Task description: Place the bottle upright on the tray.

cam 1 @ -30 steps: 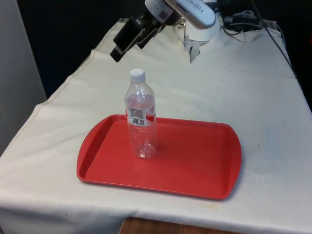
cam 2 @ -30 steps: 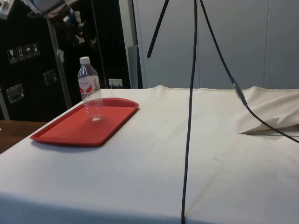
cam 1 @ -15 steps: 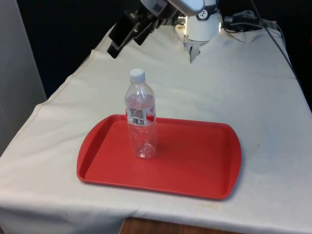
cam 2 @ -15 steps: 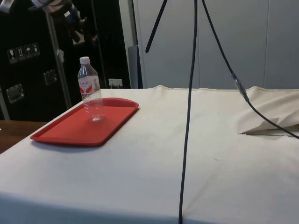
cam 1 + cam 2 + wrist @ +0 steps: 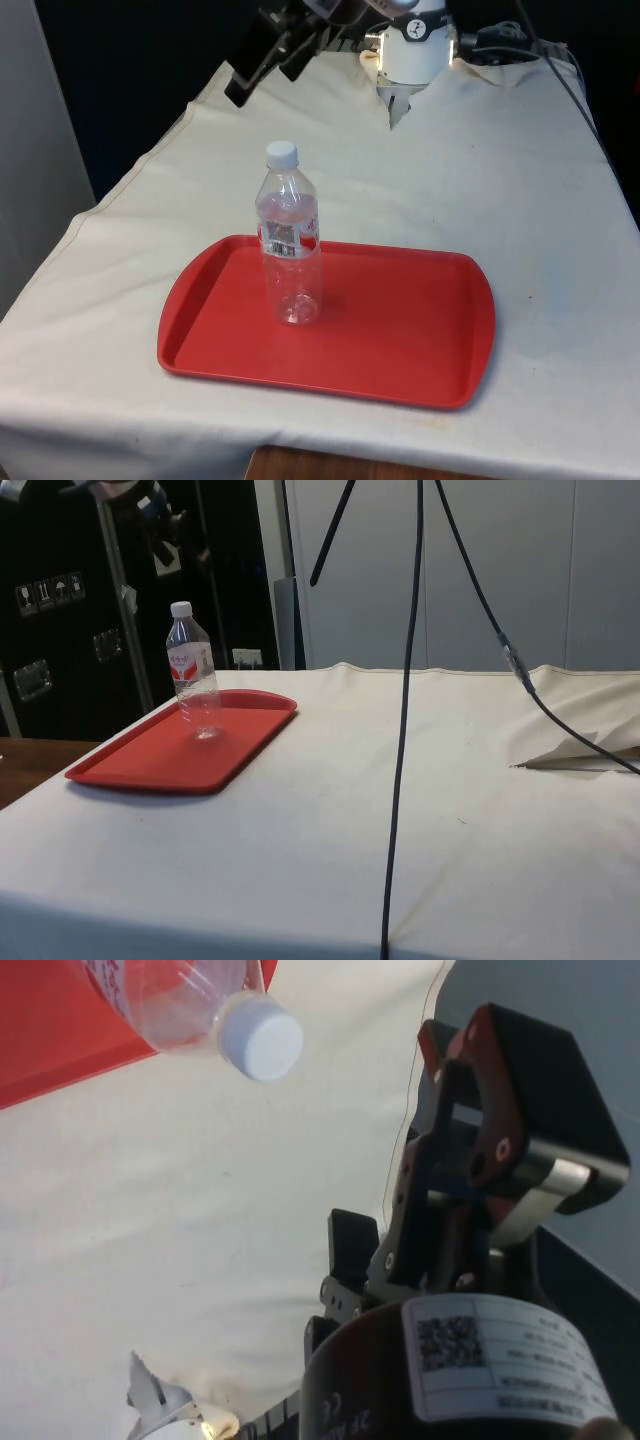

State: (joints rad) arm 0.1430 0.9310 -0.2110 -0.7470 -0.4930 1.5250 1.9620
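A clear plastic bottle (image 5: 290,250) with a white cap and a red-and-white label stands upright on the red tray (image 5: 400,330), towards the front view's left. Nothing touches it. My gripper (image 5: 262,80) hangs high above the table beyond the tray, well clear of the bottle's cap, open with nothing between its fingers. From the side, the bottle (image 5: 195,675) stands near the far end of the tray (image 5: 150,765). The wrist view looks back down at the bottle's cap (image 5: 262,1040) and a corner of the tray (image 5: 40,1030).
The tray lies near the table's front edge, with bare white cloth around it. A black cable (image 5: 403,730) hangs down across the side view. A raised fold in the cloth (image 5: 580,755) sits by the robot's base (image 5: 410,55).
My gripper has risen and drawn back from the bottle, towards the table's far end. The bottle and tray have not moved.
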